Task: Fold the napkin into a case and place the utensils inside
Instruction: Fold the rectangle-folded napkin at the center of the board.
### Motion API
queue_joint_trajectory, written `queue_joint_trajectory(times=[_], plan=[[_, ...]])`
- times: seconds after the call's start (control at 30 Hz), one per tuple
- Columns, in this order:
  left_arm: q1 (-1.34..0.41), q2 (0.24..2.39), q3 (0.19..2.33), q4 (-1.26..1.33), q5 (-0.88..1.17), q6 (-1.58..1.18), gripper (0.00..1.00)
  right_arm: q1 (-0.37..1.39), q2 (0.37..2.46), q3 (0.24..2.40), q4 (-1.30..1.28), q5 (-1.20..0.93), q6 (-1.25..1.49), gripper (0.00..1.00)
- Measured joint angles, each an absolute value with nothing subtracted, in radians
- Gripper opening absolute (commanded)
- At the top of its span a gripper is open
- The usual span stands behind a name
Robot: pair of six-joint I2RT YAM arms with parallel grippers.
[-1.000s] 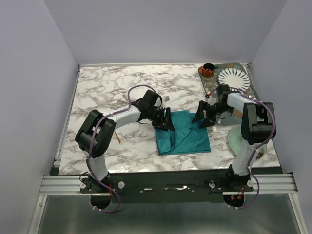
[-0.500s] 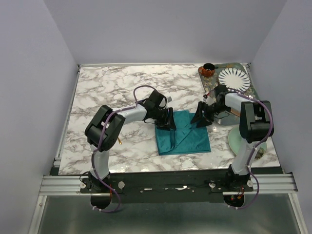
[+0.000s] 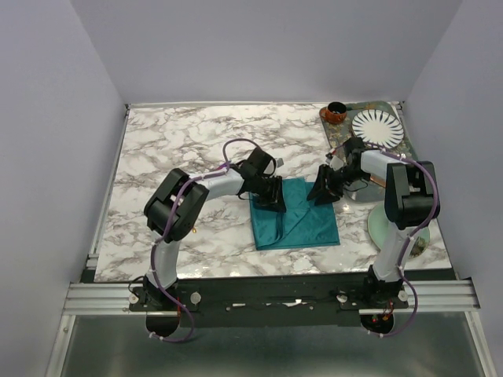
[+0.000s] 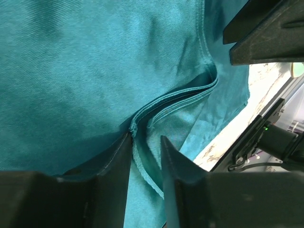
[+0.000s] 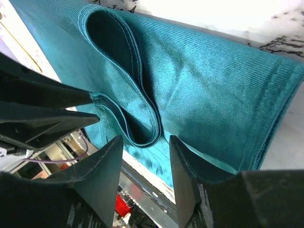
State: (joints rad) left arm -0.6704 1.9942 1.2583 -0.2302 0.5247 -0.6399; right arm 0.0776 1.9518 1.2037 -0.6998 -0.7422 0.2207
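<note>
Left elbow swung inward since before, left fingers (image 4: 109, 185) and right fingers (image 5: 95, 180) apart astride teal napkin (image 3: 297, 224) folds, marble worktop (image 3: 173, 145), lilac walls (image 3: 47, 118)

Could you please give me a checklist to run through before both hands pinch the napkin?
1. Left hand straddles a napkin hem: ok.
2. Right hand straddles the napkin's folded loop: ok.
3. Both hands closed on the napkin: not ok, gaps show beside the cloth.
4. How many layers each would catch: cannot tell.
5. Hands apart from each other: ok.
</note>
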Motion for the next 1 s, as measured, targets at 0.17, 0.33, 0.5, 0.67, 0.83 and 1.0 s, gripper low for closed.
queue_joint_trajectory(times=[0.17, 0.33, 0.5, 0.67, 0.83, 1.0], plan=[[-0.704, 1.996, 1.282, -0.230, 0.527, -0.632, 0.24, 0.080, 1.953, 1.203, -0.699, -0.742, 0.221, 0.52], [-0.749, 1.996, 1.290, -0.222, 0.537, -0.621, 0.20, 0.080, 1.953, 1.203, -0.699, -0.742, 0.221, 0.52], [-0.783, 1.996, 1.290, -0.211, 0.564, -0.608, 0.52, 0.080, 1.953, 1.203, -0.699, -0.740, 0.221, 0.52], [-0.794, 1.973, 1.269, -0.186, 0.603, -0.572, 0.60, 0.080, 1.953, 1.201, -0.699, -0.727, 0.221, 0.50], [-0.786, 1.869, 1.224, -0.190, 0.622, -0.512, 0.60, 0.086, 1.952, 1.201, -0.699, -0.711, 0.220, 0.46], [-0.733, 1.742, 1.172, -0.213, 0.623, -0.452, 0.61, 0.107, 1.930, 1.191, -0.699, -0.684, 0.220, 0.44]])
